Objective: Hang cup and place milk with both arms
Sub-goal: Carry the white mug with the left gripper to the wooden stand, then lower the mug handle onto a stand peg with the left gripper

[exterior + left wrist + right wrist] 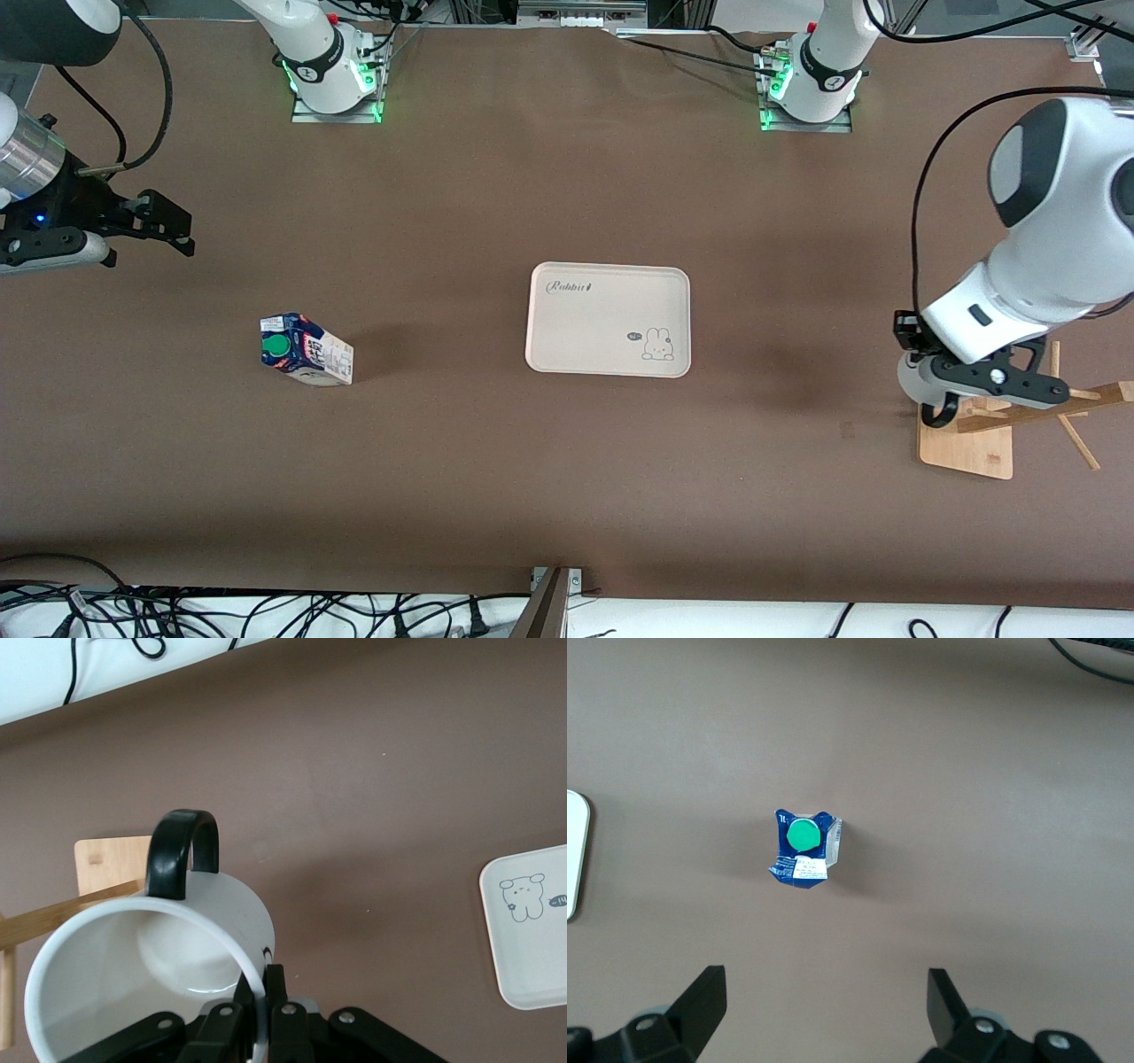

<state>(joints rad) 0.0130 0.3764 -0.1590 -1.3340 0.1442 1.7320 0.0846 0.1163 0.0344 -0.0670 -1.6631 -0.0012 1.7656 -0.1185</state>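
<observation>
White and dark-handled, the cup sits clamped by its rim in the left gripper, held upright at the wooden rack near the left arm's end of the table. The rack's post shows behind the cup, but no peg is seen through the handle's loop, so the hanging looks underway and not finished. The milk stands upright on the bare table toward the right arm's end, well apart from the tray at the middle. The right gripper hangs over the table near it with jaws spread wide and empty. Picking up and placing the milk remains.
</observation>
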